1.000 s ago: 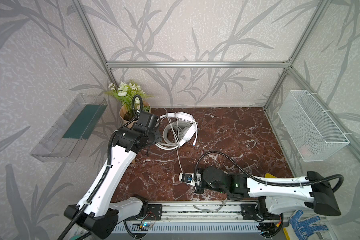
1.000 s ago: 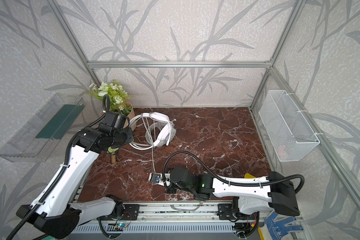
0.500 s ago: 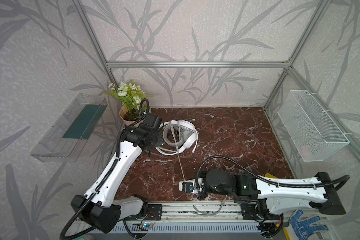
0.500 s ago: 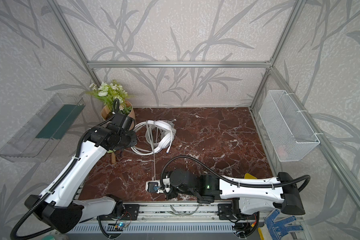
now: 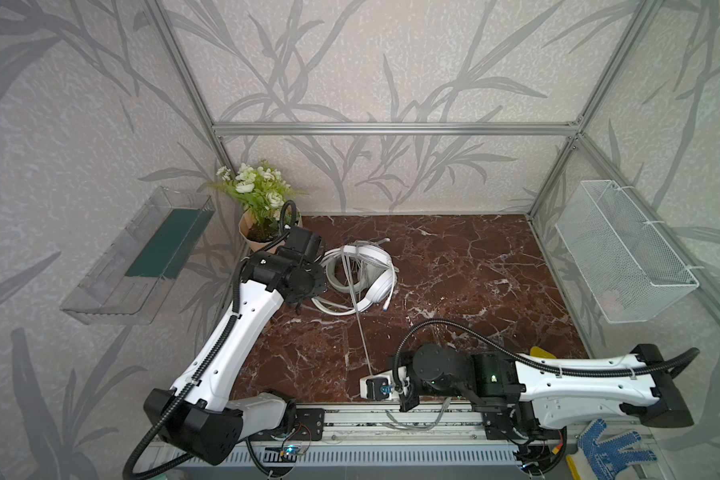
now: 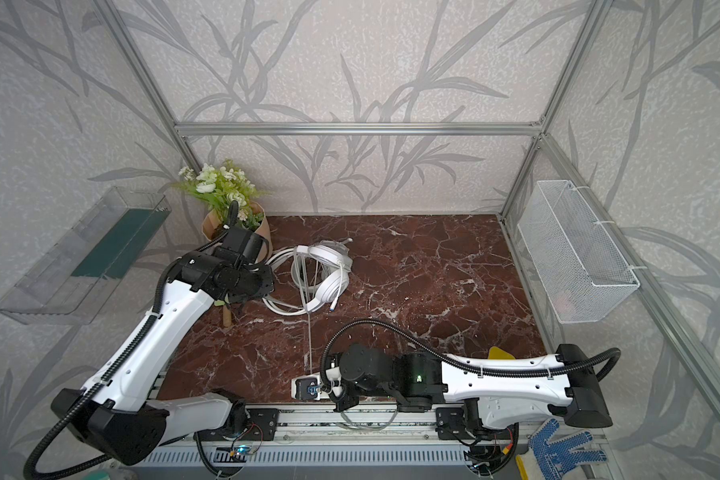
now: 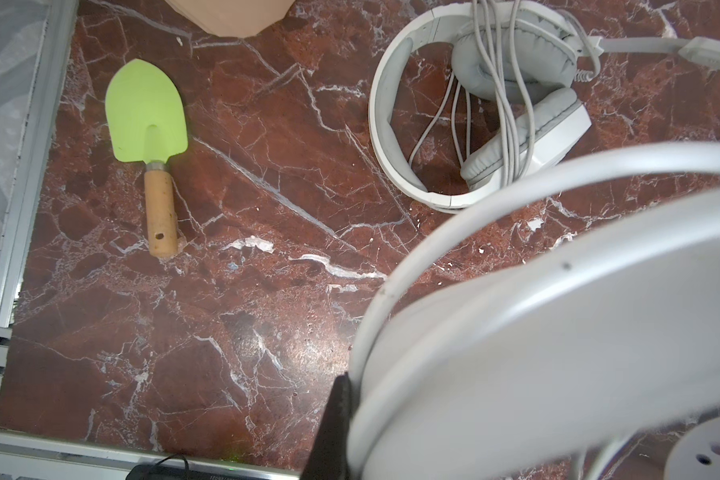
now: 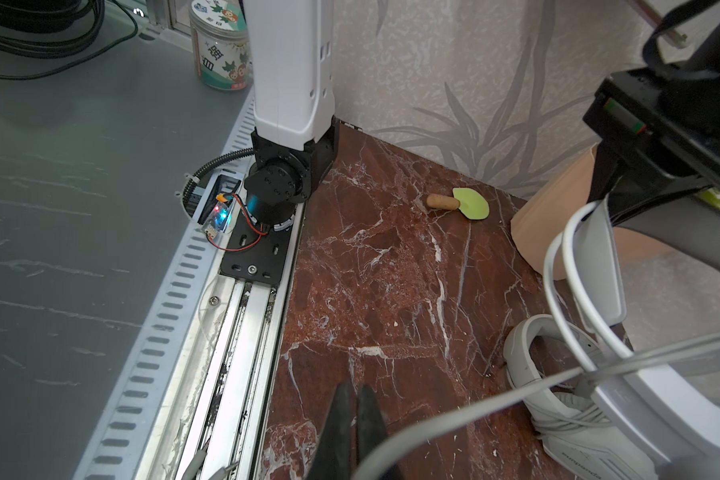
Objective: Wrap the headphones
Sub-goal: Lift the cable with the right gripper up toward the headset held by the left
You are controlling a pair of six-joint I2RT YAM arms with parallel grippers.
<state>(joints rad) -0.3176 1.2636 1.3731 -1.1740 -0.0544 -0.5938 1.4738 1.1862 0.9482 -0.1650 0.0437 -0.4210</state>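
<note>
- Left gripper (image 5: 308,289) clamps the white headset (image 7: 558,353) by its band, raised near the pot (image 5: 262,239).
- Right gripper (image 8: 355,401) jaws pinch the taut cable (image 5: 361,332) at the table (image 5: 474,270) front.
- Another white headset (image 7: 512,83) lies on the table.

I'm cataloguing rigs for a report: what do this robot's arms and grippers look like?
Left arm and right arm: white shells, black joints, black ribbed cable hoses alongside. A green light glows on the right forearm. Right gripper: slim, black, tapered fingers.
</note>
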